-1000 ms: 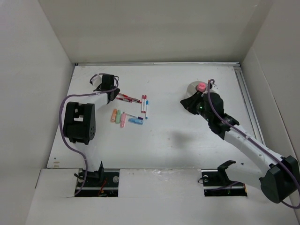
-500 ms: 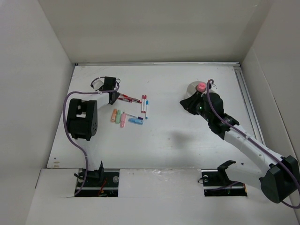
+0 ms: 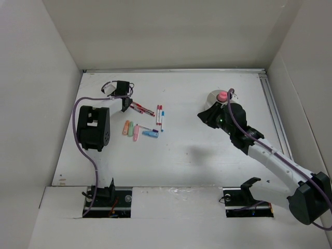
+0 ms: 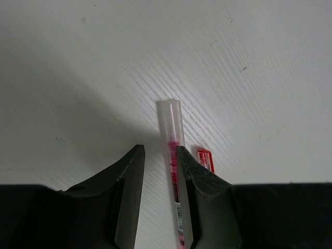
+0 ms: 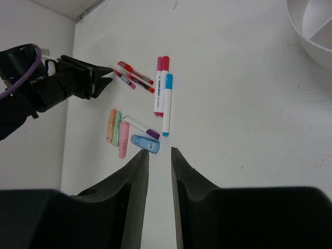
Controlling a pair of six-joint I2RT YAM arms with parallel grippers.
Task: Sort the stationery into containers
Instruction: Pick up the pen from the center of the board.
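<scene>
I judge sorting barely begun: left claw (image 4: 158, 150), jaws apart, straddles a red pen (image 4: 169, 122); right claw (image 5: 158, 151) hangs parted, empty, beside the tub (image 5: 311, 44).

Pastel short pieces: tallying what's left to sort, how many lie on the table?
4, in a row: orange piece, green piece, pink piece, then blue piece rightmost. More may hide in the partly covered tub.

Bright, even light with soft shadows, sharp focus.
</scene>
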